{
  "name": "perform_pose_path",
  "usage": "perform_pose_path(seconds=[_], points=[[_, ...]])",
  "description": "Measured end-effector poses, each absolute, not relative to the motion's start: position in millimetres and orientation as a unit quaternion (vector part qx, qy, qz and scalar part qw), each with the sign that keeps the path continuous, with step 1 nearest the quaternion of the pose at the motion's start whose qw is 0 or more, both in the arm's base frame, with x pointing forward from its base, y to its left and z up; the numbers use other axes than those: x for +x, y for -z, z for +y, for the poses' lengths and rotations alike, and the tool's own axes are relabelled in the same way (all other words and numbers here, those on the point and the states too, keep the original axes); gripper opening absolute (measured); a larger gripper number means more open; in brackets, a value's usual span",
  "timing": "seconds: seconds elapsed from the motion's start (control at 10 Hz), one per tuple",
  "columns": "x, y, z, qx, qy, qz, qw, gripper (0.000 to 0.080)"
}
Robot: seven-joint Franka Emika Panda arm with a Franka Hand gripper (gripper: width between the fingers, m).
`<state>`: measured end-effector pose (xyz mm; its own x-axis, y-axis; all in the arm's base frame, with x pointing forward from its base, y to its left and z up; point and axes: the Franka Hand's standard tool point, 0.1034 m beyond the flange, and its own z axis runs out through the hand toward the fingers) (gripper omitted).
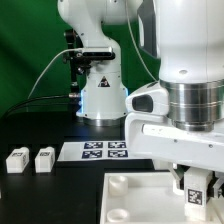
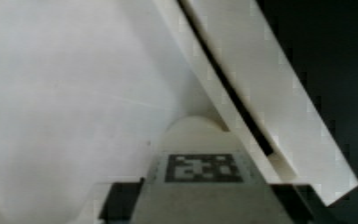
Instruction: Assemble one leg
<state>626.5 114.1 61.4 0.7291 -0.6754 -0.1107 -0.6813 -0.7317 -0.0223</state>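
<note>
Tagged leg in gripper – clenched on it, over white panel, two spare legs nearby.

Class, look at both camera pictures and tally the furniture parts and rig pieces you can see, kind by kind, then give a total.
Small white legs: 3, two loose and one at the gripper
Large white panel: 1
Marker board: 1
Robot arm gripper: 1
Total: 6
</note>
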Motion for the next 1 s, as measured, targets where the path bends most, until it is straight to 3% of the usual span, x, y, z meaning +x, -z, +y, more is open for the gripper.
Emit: perform_pose_path(seconds=[0.5, 1.0], points=[[635, -61.8, 124, -0.649, -0.074, 0.756, 0.053, 0.0289], [637, -64.8, 121, -0.552, -0.059, 0.831, 0.046, 0.0292]])
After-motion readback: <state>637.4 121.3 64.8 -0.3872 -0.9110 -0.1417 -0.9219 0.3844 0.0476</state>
